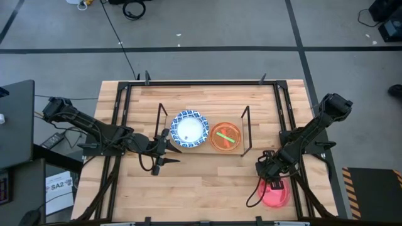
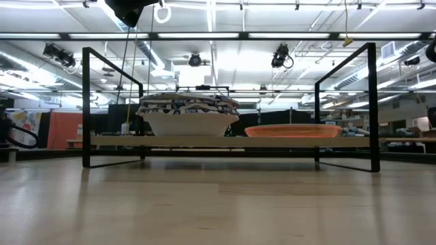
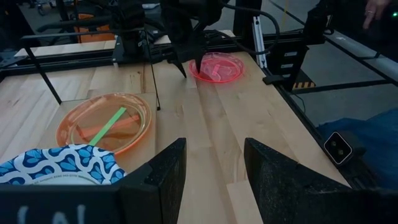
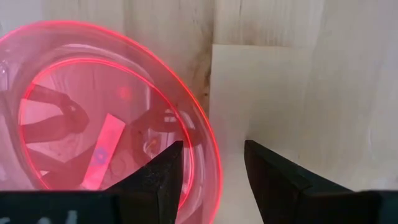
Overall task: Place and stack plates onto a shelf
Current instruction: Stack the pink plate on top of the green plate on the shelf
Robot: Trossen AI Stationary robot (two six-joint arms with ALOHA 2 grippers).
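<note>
The shelf point(image 1: 204, 149) point(image 2: 272, 141) carries a stack of white plates with blue patterned rims point(image 1: 189, 129) point(image 2: 189, 112) point(image 3: 59, 165). Beside the stack lies an orange plate point(image 1: 225, 137) point(image 2: 293, 130) point(image 3: 104, 124) with a green strip showing in it. A translucent red-pink plate point(image 1: 276, 194) point(image 3: 216, 66) point(image 4: 93, 124) rests flat on the table near its right near corner. My right gripper point(image 1: 269, 174) point(image 4: 212, 149) is open above that plate's rim. My left gripper point(image 1: 169, 150) point(image 3: 214, 144) is open, just in front of the shelf's left end. My right gripper comes at the red-pink plate from above, pointing down. Its open fingers point(image 4: 168, 168) stand astride the rim point(image 4: 208, 155), one over the plate's inside and one outside it. Whether they touch the rim I cannot tell. The plate lies flat on the table.
A black tube frame point(image 1: 119, 113) runs around the tabletop edges. The shelf's wire loops point(image 1: 162, 122) point(image 1: 246, 129) stand up at its two short ends. Bare wood lies between the shelf and the table's near edge point(image 1: 207, 188).
</note>
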